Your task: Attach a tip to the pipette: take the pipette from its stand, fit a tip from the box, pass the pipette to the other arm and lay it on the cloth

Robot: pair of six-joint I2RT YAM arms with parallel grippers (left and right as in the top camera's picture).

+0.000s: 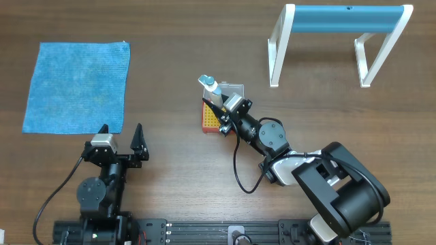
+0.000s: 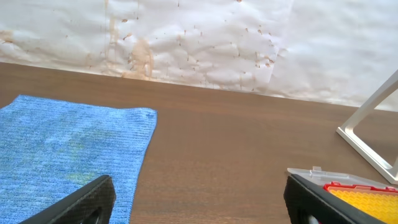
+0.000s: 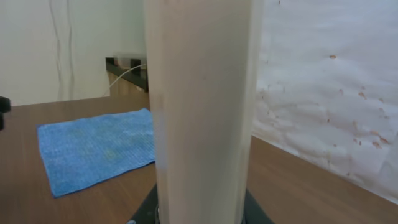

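Tip-fitting step: my right gripper (image 1: 220, 107) grasps the pipette (image 1: 210, 86) at the tip box (image 1: 209, 120); next, press straight down; left gripper (image 1: 121, 139), 8 o'clock, released.

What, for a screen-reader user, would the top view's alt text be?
The right gripper holds the pipette at the yellow tip box, mid-table. The left gripper sits open below the blue cloth, and the blue-topped stand is at upper right.

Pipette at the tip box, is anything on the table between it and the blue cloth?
Nothing visible. Bare table lies between the pipette, held by the right pincer at the tip box, and the cloth. The open left pincer sits by the cloth's nearest corner, off that stretch.
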